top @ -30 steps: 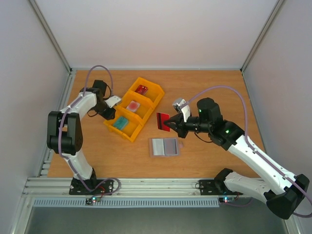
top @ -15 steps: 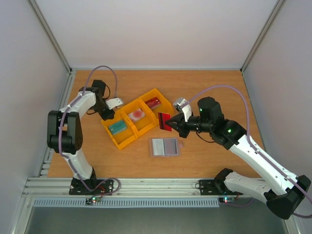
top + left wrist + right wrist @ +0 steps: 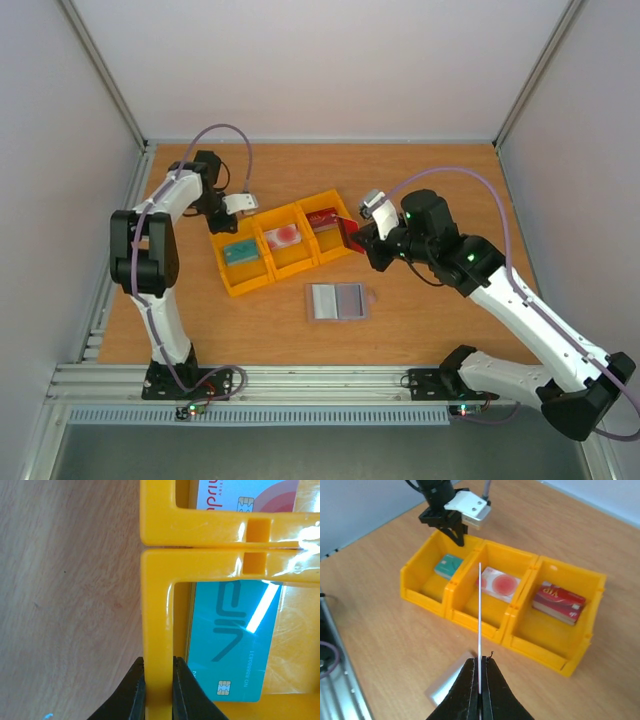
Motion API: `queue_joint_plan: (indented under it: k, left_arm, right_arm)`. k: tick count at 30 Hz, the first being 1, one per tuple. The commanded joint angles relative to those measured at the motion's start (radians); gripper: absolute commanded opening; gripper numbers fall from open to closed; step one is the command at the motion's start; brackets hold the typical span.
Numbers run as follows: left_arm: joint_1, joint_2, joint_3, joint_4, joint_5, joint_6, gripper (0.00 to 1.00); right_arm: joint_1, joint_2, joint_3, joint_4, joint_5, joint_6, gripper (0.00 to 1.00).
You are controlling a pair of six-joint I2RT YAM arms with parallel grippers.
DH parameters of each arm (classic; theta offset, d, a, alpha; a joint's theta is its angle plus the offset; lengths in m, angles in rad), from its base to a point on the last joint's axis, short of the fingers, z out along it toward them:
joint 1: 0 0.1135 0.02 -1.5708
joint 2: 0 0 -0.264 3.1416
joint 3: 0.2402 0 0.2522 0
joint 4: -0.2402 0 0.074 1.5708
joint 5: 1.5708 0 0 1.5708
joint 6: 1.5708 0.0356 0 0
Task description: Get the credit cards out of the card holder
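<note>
Tray (image 3: 158, 605) rotated | left gripper (image 3: 158, 669) clamps it | right gripper (image 3: 479, 664) pinches red card (image 3: 352, 240)

the yellow tray (image 3: 297, 270) lies slantwise across the middle of the bench (image 3: 420, 170). the left gripper (image 3: 158, 680) is clamped on its far wall near the left end, and the right gripper (image 3: 480, 677), pinching a thin card (image 3: 479, 605), crowds its right end. the card holder (image 3: 336, 301) lies just nearer, with a narrow bare lane between. bare wood runs along the far edge and in the near left corner; the right arm (image 3: 520, 300) crosses the near right corner.
</note>
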State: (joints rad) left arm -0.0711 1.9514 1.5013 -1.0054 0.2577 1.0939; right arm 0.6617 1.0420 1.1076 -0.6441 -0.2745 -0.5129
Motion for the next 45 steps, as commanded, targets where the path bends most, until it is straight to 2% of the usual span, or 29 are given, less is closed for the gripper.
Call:
queue_joint_plan:
  k: [1,4,7,10,12,16,18,20,24,26,32,36,40,45]
  left_arm:
    - [0.002,0.05,0.051,0.032,0.031,0.098,0.04]
    - [0.001,0.053,0.056,0.042,0.046,0.107,0.1]
    - [0.003,0.037,0.068,0.048,0.071,0.099,0.34]
    - [0.01,0.001,0.097,0.049,0.115,0.075,0.56]
    - [0.015,-0.028,0.127,-0.007,0.16,0.058,0.67]
    - [0.015,-0.123,0.144,-0.13,0.223,0.073,0.82]
    - [0.015,-0.186,0.12,-0.108,0.229,0.037,0.98]
    - [0.016,-0.241,0.105,-0.06,0.207,-0.117,0.99]
    - [0.017,-0.317,0.091,-0.065,0.126,-0.452,0.99]
    - [0.019,-0.356,0.055,-0.069,0.115,-0.537,0.99]
    - [0.02,-0.372,0.02,-0.072,0.038,-0.64,0.99]
    - [0.02,-0.37,-0.009,-0.051,0.065,-0.674,0.99]
    - [0.021,-0.369,-0.009,-0.062,0.077,-0.683,0.99]
    - [0.019,-0.371,-0.005,-0.072,0.071,-0.669,0.99]
  right_arm:
    - [-0.004,0.042,0.072,-0.023,0.104,-0.107,0.01]
    - [-0.003,0.122,0.114,0.005,0.161,-0.168,0.01]
    - [-0.003,0.249,0.189,0.023,0.241,-0.269,0.01]
    - [-0.003,0.361,0.246,0.038,0.241,-0.476,0.01]
    - [-0.003,0.414,0.256,0.09,0.234,-0.624,0.01]
    - [-0.004,0.528,0.29,0.154,0.232,-0.864,0.01]
    - [-0.006,0.6,0.324,0.166,0.266,-0.936,0.01]
    - [-0.016,0.666,0.352,0.18,0.305,-0.98,0.01]
    - [-0.028,0.773,0.371,0.214,0.361,-1.067,0.01]
    - [-0.027,0.81,0.375,0.222,0.386,-1.092,0.01]
    - [-0.027,0.851,0.371,0.247,0.41,-1.094,0.01]
    - [-0.027,0.889,0.375,0.259,0.413,-1.088,0.01]
    - [-0.028,0.925,0.383,0.264,0.479,-1.096,0.01]
    - [-0.027,0.934,0.382,0.258,0.476,-1.089,0.01]
